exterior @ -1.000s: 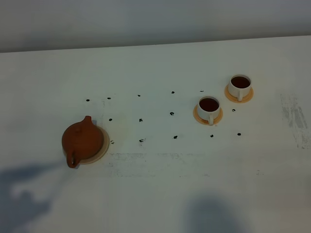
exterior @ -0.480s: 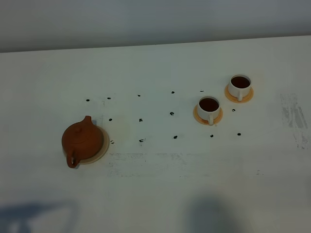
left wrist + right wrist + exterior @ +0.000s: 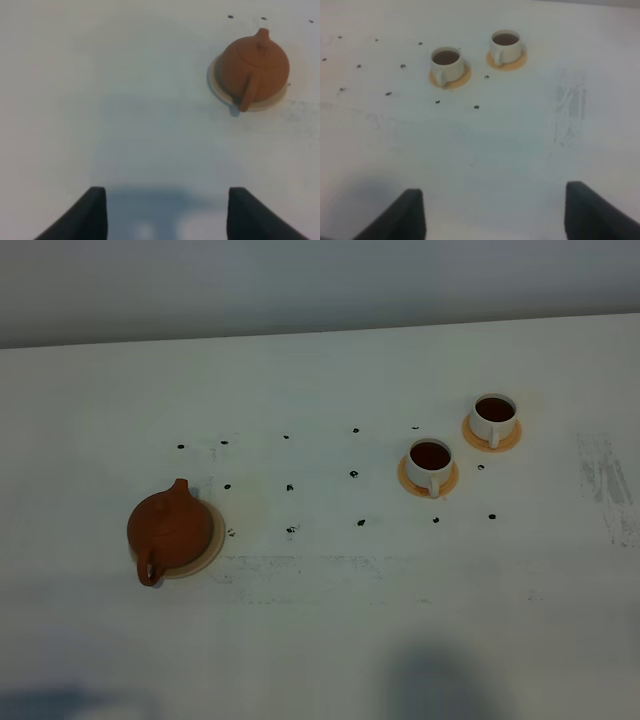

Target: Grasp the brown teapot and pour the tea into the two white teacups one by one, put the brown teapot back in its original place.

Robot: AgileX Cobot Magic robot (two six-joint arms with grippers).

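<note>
The brown teapot [image 3: 169,530] stands upright on the pale tan coaster [image 3: 211,546] at the left of the table; it also shows in the left wrist view [image 3: 255,68] on its coaster [image 3: 214,82]. Two white teacups [image 3: 431,461] [image 3: 494,417] on orange saucers hold dark tea at the right; they also show in the right wrist view [image 3: 445,62] [image 3: 505,44]. My left gripper [image 3: 165,212] is open and empty, well back from the teapot. My right gripper [image 3: 492,212] is open and empty, well back from the cups. Neither gripper shows in the exterior view.
Small dark specks [image 3: 290,486] dot the white table [image 3: 330,640] between teapot and cups. A grey scuffed patch [image 3: 605,485] marks the right side. A grey wall runs along the far edge.
The arm shadow at the lower left of the table has shrunk and slid off toward the front edge. Teapot and cups have not moved.
</note>
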